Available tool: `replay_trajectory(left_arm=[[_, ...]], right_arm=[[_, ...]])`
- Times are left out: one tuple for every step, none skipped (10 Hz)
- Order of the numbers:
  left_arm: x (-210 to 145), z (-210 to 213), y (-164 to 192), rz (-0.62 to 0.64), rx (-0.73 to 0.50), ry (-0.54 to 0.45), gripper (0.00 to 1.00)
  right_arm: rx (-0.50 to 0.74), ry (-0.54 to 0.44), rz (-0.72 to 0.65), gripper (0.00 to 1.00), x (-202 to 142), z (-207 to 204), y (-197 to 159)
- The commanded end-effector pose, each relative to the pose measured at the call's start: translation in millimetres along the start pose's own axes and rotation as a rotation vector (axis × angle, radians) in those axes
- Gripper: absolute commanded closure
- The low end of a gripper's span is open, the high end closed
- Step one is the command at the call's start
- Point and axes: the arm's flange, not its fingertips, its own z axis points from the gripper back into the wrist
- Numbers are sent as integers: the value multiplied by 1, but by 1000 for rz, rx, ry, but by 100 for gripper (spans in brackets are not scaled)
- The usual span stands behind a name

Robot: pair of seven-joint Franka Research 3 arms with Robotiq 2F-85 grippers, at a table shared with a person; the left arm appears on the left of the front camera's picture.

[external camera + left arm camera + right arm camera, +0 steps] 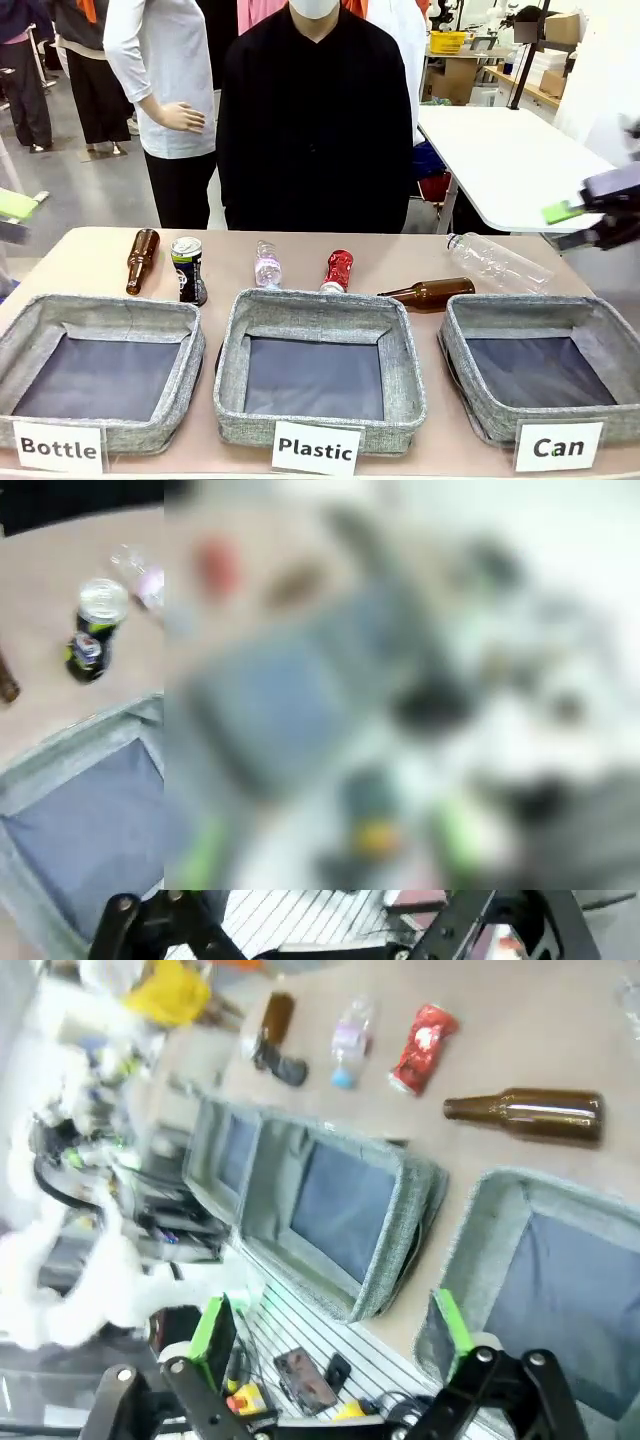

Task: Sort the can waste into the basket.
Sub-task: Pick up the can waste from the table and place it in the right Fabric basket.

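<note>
The crushed red can [337,271] lies behind the middle basket, and the black can with a green top [188,270] stands upright behind the left one. The grey "Can" basket [470,330] sits at the front right with nothing in it. My right gripper [566,227] hovers open above the table's right edge, over that basket's far side. In the right wrist view, its open gripper [332,1325] looks down on the Can basket [470,1250], the red can [423,1048] and the black can [283,1067]. My left gripper [12,218] is open at the far left edge. The left wrist view shows the black can [95,630].
The "Bottle" basket [100,312] and "Plastic" basket [315,312] stand left and middle. Behind them are an upright brown bottle [141,260], a small plastic bottle [267,264] and a lying brown bottle [430,292]; a clear plastic bottle [498,263] is behind the "Can" basket. A person stands at the far side.
</note>
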Motion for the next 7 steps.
replay_trajectory(left_arm=[[-15, 27, 44, 162, -50, -206, 0], [-26, 37, 68, 224, -86, -287, 0], [-33, 42, 81, 284, -119, -356, 0], [-44, 47, 93, 324, -133, -427, 0], [-51, 46, 101, 354, -140, -480, 0], [-59, 44, 104, 396, -136, -519, 0], [-69, 47, 110, 421, -131, -553, 0]], right_arm=[[76, -153, -62, 0, -28, 27, -38], [96, -214, -122, 0, -39, 45, -59], [116, -255, -180, 0, -46, 58, -77], [129, -300, -233, 0, -53, 68, -93], [136, -349, -271, 0, -58, 76, -109], [143, -383, -306, 0, -64, 82, -121], [147, -403, -323, 0, -69, 85, -128]])
